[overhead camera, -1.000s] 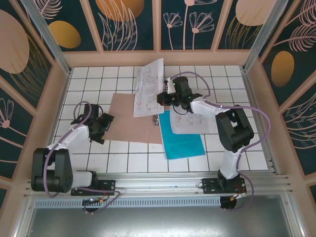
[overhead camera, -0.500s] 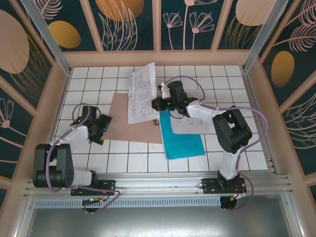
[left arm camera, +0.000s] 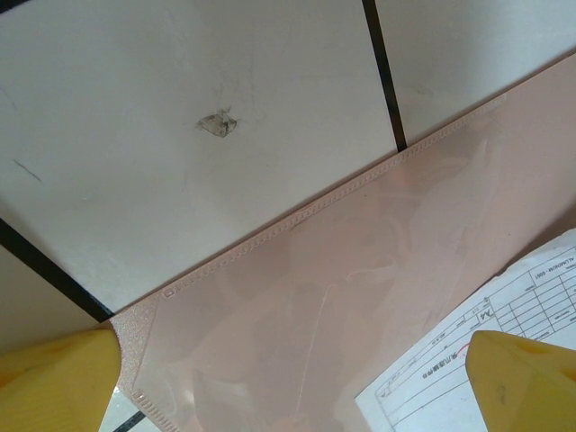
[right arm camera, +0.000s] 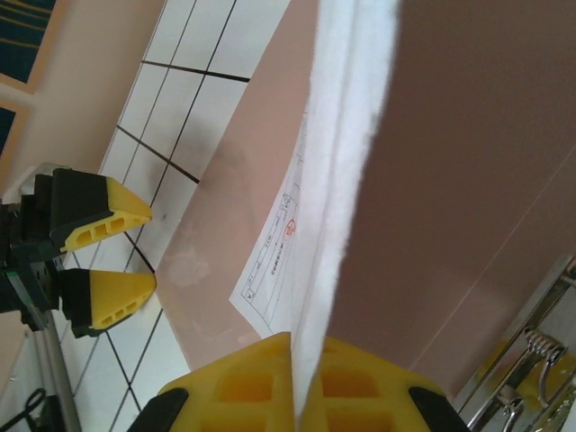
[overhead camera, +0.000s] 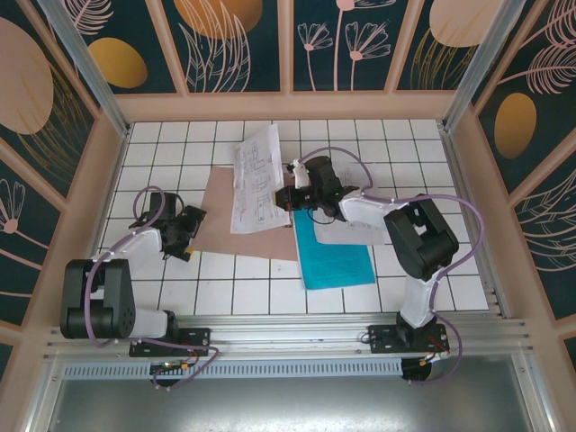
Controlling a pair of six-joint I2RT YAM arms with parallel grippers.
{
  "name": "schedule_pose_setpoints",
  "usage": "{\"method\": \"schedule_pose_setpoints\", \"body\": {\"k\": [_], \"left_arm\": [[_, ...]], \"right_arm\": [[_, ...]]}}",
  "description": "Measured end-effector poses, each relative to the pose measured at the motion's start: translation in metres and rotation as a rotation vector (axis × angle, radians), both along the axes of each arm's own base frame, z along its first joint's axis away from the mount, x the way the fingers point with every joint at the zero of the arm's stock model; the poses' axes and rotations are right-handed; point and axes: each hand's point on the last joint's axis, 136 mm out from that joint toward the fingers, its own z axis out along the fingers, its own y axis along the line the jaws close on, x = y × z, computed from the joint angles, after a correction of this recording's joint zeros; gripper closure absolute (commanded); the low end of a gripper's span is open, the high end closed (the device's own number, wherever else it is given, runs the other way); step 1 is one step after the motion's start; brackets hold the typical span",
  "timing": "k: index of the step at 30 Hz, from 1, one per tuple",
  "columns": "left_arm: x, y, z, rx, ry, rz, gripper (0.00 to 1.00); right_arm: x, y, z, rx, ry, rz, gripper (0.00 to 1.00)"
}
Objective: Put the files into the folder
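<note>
Top external view: the flat pinkish-brown card folder (overhead camera: 220,225) lies on the white tiled tabletop (overhead camera: 180,153), left of centre. The right gripper (overhead camera: 286,196) reaches over the folder's right edge and is clenched on the right edge of a white sheet with black printed text (overhead camera: 255,180). That sheet stands tilted, its lower part over the folder and its upper part past the folder's far edge. Just right of the folder lies a plain teal-blue sheet (overhead camera: 335,263), and a second white printed sheet (overhead camera: 349,231) rests across its far end. The left gripper (overhead camera: 184,232) sits low at the folder's left edge, released, with nothing between its fingers.

Left wrist view: the left gripper (left arm camera: 288,387) has its yellow fingertips (left arm camera: 54,378) spread wide at the two bottom corners. Between them shows the folder (left arm camera: 360,270), its textured border running diagonally over the tabletop (left arm camera: 180,117). A corner of the printed sheet (left arm camera: 450,369) reaches over the folder at lower right; whether it touches the folder cannot be told.

Right wrist view: the right gripper (right arm camera: 295,369) pinches the printed sheet (right arm camera: 346,135) tight between its yellow fingers (right arm camera: 243,382), the paper seen nearly edge-on. The folder (right arm camera: 468,180) spreads out beneath it. The left gripper (right arm camera: 108,256) shows at the left, jaws apart, over the tabletop (right arm camera: 193,99) by the folder's edge. A metal spring clip (right arm camera: 531,355) sits at the bottom right.
</note>
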Motion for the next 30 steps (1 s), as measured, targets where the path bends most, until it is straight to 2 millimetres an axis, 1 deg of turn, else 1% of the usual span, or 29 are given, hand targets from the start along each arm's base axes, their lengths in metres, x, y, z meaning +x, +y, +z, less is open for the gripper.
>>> {"method": "schedule_pose_setpoints", "body": {"k": [5, 12, 17, 23, 27, 30], "left_arm": [[0.0, 0.0, 0.0, 0.001, 0.0, 0.0, 0.01], [-0.001, 0.0, -0.001, 0.004, -0.01, -0.007, 0.01], [-0.001, 0.0, -0.001, 0.003, -0.011, -0.007, 0.01], [-0.001, 0.0, -0.001, 0.004, -0.012, -0.01, 0.01], [-0.001, 0.0, 0.0, 0.004, -0.014, -0.011, 0.01], [-0.002, 0.0, -0.001, 0.003, -0.013, -0.011, 0.01]], "right_arm": [[-0.005, -0.005, -0.009, 0.033, 0.053, -0.018, 1.0], [-0.008, -0.005, -0.011, 0.103, 0.102, -0.057, 1.0], [-0.007, 0.002, -0.007, 0.142, 0.101, -0.06, 1.0], [-0.014, 0.011, -0.013, 0.155, 0.122, -0.033, 1.0], [-0.014, 0.009, -0.017, 0.137, 0.118, -0.029, 1.0], [-0.011, 0.002, -0.022, 0.111, 0.113, -0.034, 1.0]]}}
